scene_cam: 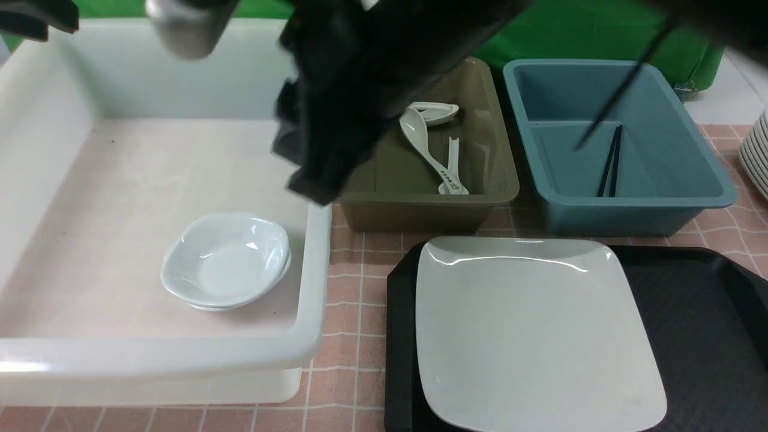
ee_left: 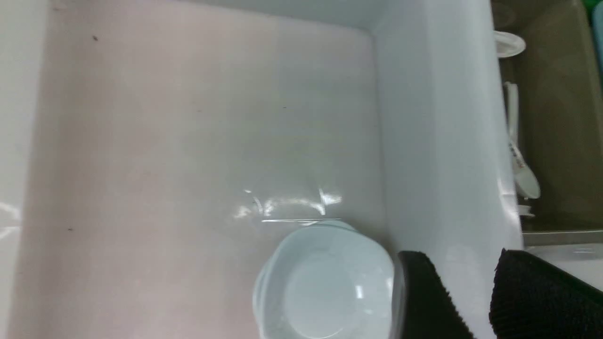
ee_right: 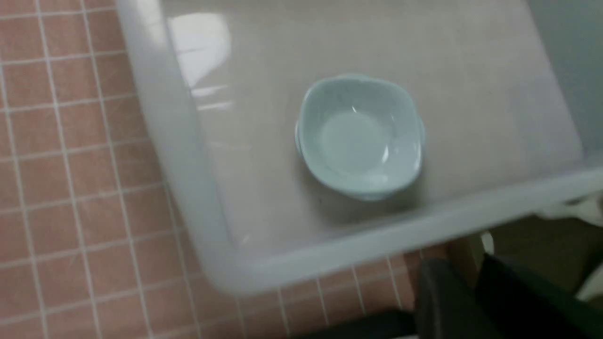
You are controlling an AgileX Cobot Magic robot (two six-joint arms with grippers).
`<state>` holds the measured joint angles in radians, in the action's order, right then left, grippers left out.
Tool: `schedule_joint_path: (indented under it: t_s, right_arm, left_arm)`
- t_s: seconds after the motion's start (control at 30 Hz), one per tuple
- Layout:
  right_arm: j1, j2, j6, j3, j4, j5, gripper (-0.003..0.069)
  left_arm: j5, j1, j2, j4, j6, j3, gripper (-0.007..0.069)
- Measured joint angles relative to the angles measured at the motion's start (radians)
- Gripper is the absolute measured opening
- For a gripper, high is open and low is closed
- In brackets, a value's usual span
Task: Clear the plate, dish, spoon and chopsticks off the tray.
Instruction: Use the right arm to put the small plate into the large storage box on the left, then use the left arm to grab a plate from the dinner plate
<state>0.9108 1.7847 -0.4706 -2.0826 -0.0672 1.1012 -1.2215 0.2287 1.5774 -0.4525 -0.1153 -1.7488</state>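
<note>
Nearest the viewer, the plate lies flat on the left part of the tray, which rests on the pink checked tabletop. Behind it stand an olive bin and a blue bin. To the left is a large white bin.

The spoon lies in the olive bin beside another white spoon. The chopsticks lie on the blue bin's floor. A thin black cable of the right arm slants above them, its upper end lost in the dark blur at the top right. Two stacked small dishes sit in the white bin near its right wall.

The right arm hangs across the middle, hiding the olive bin's left side. The left fingers are moderately parted and empty, at the top left. The right fingers are blurred, and their state cannot be told. A stack of white plates shows at the right edge.
</note>
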Motion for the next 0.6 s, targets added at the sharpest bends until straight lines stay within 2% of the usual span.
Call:
schedule_joint_path:
  t_s: [0.03, 0.1, 0.17, 0.3, 0.43, 0.53, 0.57, 0.6]
  right_arm:
    - [0.0, -0.046, 0.024, 0.001, -0.03, 0.033, 0.0072]
    - [-0.008, -0.138, 0.084, 0.019, -0.094, 0.033, 0.0031]
    - [-0.02, -0.192, 0.117, 0.04, -0.143, 0.033, 0.003]
    - [-0.128, -0.383, 0.235, 0.187, -0.215, 0.033, 0.003]
    - [-0.298, -0.536, 0.311, 0.427, -0.228, 0.033, 0.003]
    - [-0.436, -0.632, 0.335, 0.663, -0.213, 0.032, 0.003]
    - [-0.436, -0.637, 0.336, 0.679, -0.211, 0.032, 0.003]
    - [-0.469, -0.664, 0.344, 0.753, -0.199, 0.031, 0.003]
  left_arm:
    - [0.0, -0.003, 0.0, -0.02, 0.0, 0.0, 0.0218]
    - [-0.001, -0.018, 0.0, -0.051, -0.004, 0.0, 0.0218]
    - [-0.001, -0.041, 0.0, -0.06, -0.004, 0.0, 0.0218]
    - [-0.001, -0.167, 0.0, -0.066, -0.005, 0.0, 0.0218]
    - [0.0, -0.355, 0.007, -0.066, -0.005, 0.0, 0.0218]
    - [0.0, -0.542, 0.045, -0.011, -0.007, 0.0, 0.0218]
    - [0.0, -0.553, 0.045, -0.004, -0.007, 0.0, 0.0218]
    - [0.0, -0.606, 0.063, 0.031, -0.003, 0.0, 0.0218]
